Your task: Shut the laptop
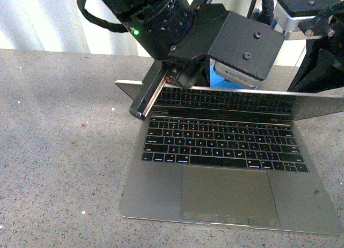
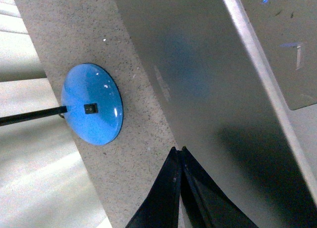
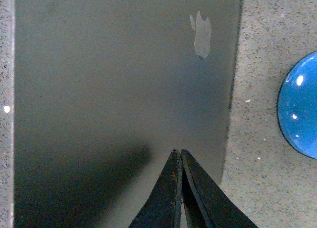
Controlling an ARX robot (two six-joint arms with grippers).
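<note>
The silver-grey laptop (image 1: 226, 197) lies open on the table with black keys and a large trackpad. Its lid (image 1: 317, 105) leans forward over the keyboard, so the screen reflects the keys. My left arm (image 1: 161, 22) reaches down behind the lid's left part. In the left wrist view my left gripper (image 2: 178, 150) is shut and empty, with its tips at the back of the lid (image 2: 198, 74). My right gripper (image 3: 178, 151) is shut and empty, over the lid's back (image 3: 114, 79) below the apple logo (image 3: 200, 35). My right arm (image 1: 322, 49) shows at the top right.
The table is grey speckled stone (image 1: 59, 140). A blue round disc (image 2: 91, 103) with a thin black pole lies on it behind the laptop and also shows in the right wrist view (image 3: 302, 104). A pale curtain hangs beyond the table's far edge.
</note>
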